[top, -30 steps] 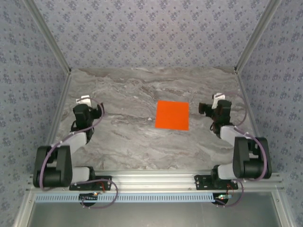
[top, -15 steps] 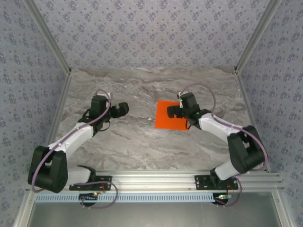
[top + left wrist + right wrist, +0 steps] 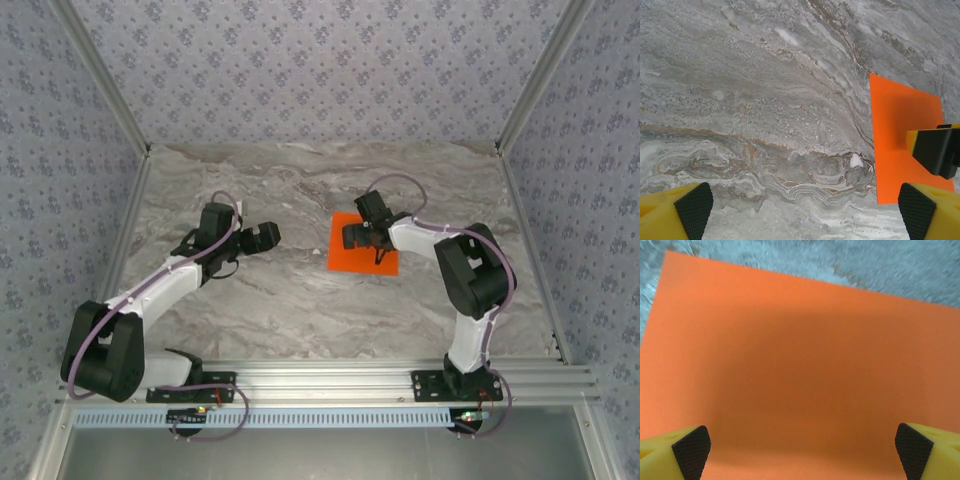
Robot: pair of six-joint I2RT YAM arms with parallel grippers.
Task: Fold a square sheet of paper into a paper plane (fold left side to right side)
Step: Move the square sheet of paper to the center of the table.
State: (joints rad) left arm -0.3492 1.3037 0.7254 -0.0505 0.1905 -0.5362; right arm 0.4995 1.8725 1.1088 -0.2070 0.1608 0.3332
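Note:
The square sheet of paper (image 3: 350,262) is bright orange and lies flat and unfolded on the marble table, right of centre. No paper plane is in view. My right gripper (image 3: 362,237) hovers low over the sheet's middle, open. In the right wrist view the sheet (image 3: 800,350) spans the space between its wide-set fingertips (image 3: 690,450), with nothing gripped. My left gripper (image 3: 263,236) is open over bare table, left of the sheet. In the left wrist view the sheet (image 3: 895,130) lies at the right, with the right gripper's yellow-and-black finger (image 3: 940,150) above it.
The grey marble table (image 3: 260,190) is walled by patterned panels with aluminium posts (image 3: 100,80) at the back corners. An aluminium rail (image 3: 320,380) carrying both arm bases runs along the near edge. Bare table lies left of and behind the sheet.
Both arms have unfolded from their tucked poses and reached inward. The right gripper has moved left over the orange sheet. The left gripper has moved right toward the sheet's left edge.

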